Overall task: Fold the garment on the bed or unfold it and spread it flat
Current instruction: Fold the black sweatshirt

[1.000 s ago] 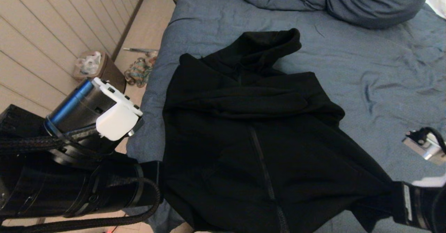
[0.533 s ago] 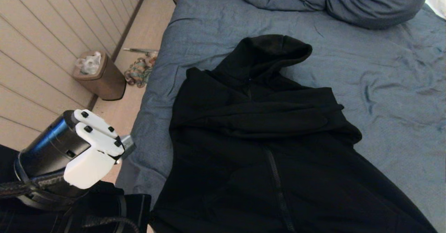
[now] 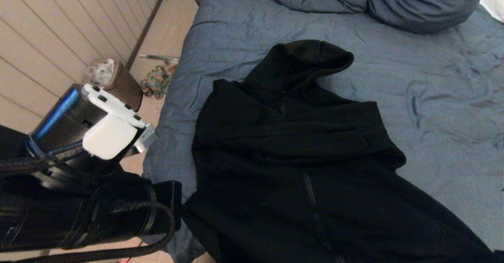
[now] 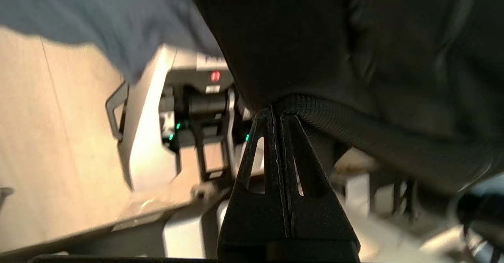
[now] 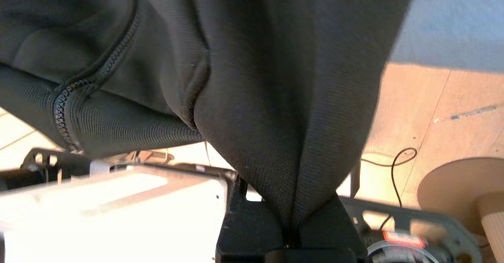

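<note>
Raised left pincer (image 4: 280,111), right pincer (image 5: 291,219), both clamping garment (image 3: 299,156)

No readable text, label, brand, number or sign anywhere. Small red label on the robot base (image 5: 401,238) too blurred to read, likewise the red mark in the left wrist view.

black zipped garment (image 3: 299,168) lies front-up, hood farthest, on wrinkled blue bed (image 3: 413,70).

Open bed (image 3: 433,82) right of the garment (image 3: 299,168); blocked beyond by pillows (image 3: 413,3); bin (image 3: 118,84) on the floor left.
</note>
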You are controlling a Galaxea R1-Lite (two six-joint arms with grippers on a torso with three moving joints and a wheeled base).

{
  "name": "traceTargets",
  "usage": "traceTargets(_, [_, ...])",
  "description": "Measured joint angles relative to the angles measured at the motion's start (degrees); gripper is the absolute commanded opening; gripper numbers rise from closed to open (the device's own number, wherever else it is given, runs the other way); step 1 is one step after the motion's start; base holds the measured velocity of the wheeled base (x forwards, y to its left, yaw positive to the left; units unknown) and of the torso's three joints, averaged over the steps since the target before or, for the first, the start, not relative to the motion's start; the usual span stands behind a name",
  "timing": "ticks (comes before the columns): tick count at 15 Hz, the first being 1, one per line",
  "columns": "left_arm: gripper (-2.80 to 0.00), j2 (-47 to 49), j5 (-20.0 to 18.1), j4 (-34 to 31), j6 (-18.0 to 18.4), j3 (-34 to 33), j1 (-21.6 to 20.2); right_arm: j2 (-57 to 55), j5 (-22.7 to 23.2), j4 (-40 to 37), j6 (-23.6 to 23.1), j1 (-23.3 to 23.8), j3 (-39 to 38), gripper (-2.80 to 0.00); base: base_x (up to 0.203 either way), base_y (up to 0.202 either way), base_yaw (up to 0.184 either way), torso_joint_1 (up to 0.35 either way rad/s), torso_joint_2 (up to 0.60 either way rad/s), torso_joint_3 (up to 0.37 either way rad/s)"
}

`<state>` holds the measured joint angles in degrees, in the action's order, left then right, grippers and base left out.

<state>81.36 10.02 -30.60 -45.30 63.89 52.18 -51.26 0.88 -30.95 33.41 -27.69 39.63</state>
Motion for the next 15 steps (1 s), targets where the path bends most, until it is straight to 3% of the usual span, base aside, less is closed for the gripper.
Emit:
traceTargets(4, [-2.8, 7.0, -2.9, 0.0, 1.5, 10.2, -6.4, -9.7, -0.1, 7.9, -0.7, 3.2, 1.5, -2.8, 0.0, 0.0, 0.0, 0.0, 0.0, 0.0])
traceTargets(8, [-2.8, 16.4, -6.2, -1.0, 3.9, 26.7, -13.6, -22.3, 0.1, 18.3, -2.5, 13.1, 6.4, -2.8, 0.0, 0.0, 0.0, 0.0, 0.0, 0.0])
traceTargets(11, [-2.8, 25.6, -7.8, -5.1, 5.4, 41.2, -18.2, -31.3, 0.5, 21.2, -2.8, 19.2, 14.1, -2.8, 0.0, 0.0, 0.0, 0.0, 0.0, 0.0])
traceTargets(13, [-2.8, 31.1, -9.1, -4.7, 7.9, 45.6, -20.5, -36.0, 0.6, 21.5, -2.9, 22.3, 17.8, -2.8, 0.0, 0.0, 0.0, 0.0, 0.0, 0.0])
traceTargets(15, [-2.8, 34.9, -9.4, -1.2, 8.1, 46.7, -21.8, -39.9, 0.6, 21.6, -2.8, 24.2, 20.2, -2.8, 0.0, 0.0, 0.0, 0.0, 0.0, 0.0])
